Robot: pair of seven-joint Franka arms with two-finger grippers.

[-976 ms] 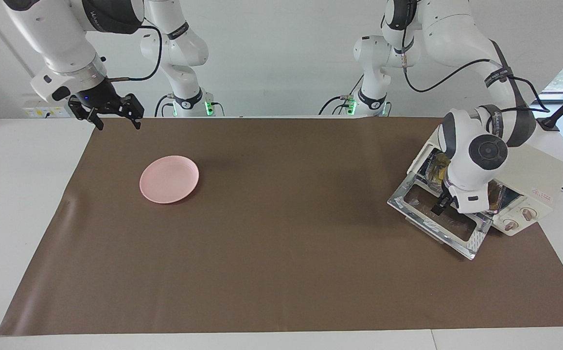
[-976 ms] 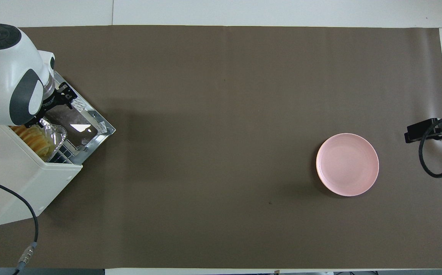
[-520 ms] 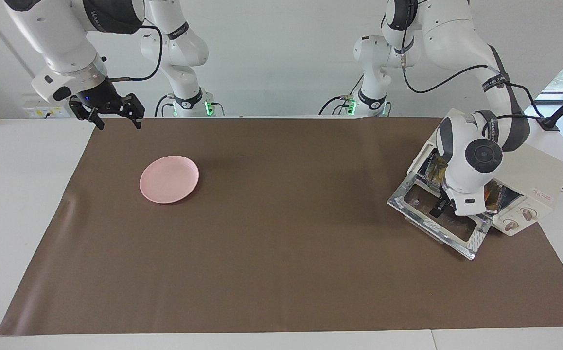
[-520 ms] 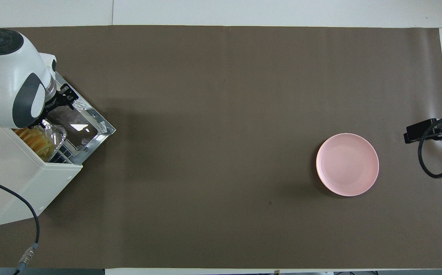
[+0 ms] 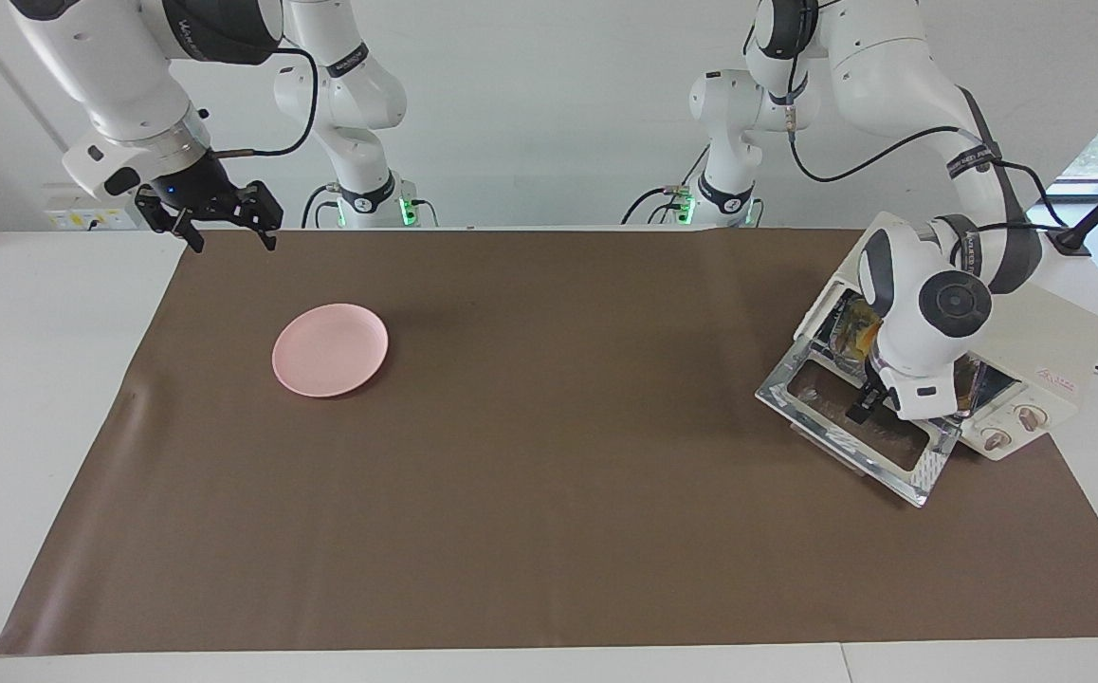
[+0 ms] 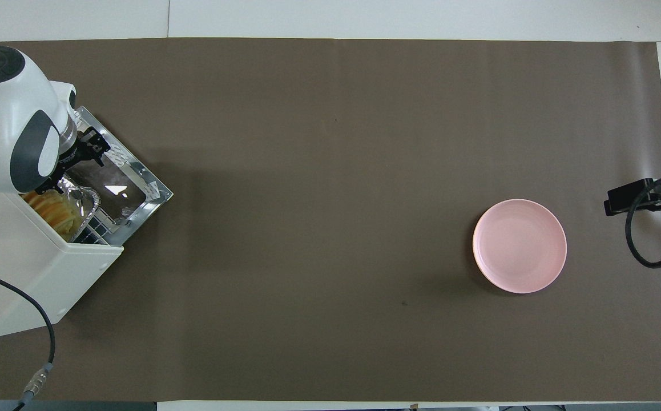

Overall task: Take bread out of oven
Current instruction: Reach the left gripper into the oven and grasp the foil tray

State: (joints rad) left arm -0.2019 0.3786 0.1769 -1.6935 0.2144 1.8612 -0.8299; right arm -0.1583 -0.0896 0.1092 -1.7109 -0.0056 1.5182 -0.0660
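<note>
Starting at the right arm's end of the tabletop (image 5: 549, 588), the right gripper (image 5: 222, 228) is hanging with its fingers spread over the edge of the brown mat (image 5: 549, 531), near the pink plate (image 5: 330, 349); this arm is waiting. A wide stretch of bare mat is lying between the plate and the oven (image 5: 1047, 356), which is sitting at the left arm's end with its shiny door (image 5: 857, 432) folded down flat. The left gripper (image 5: 867, 403) is hovering low over that door, just in front of the oven's mouth; its fingers are spread. The bread (image 6: 56, 210) is lying inside the oven in a crinkled foil tray (image 6: 82, 201), resting on the rack. The relation that matters: the loaf is lying inward from the left gripper, deeper in the cavity, its long axis seemingly running along the oven's mouth. The left arm is by far the nearer one, so the reach is probably a short push inward.
</note>
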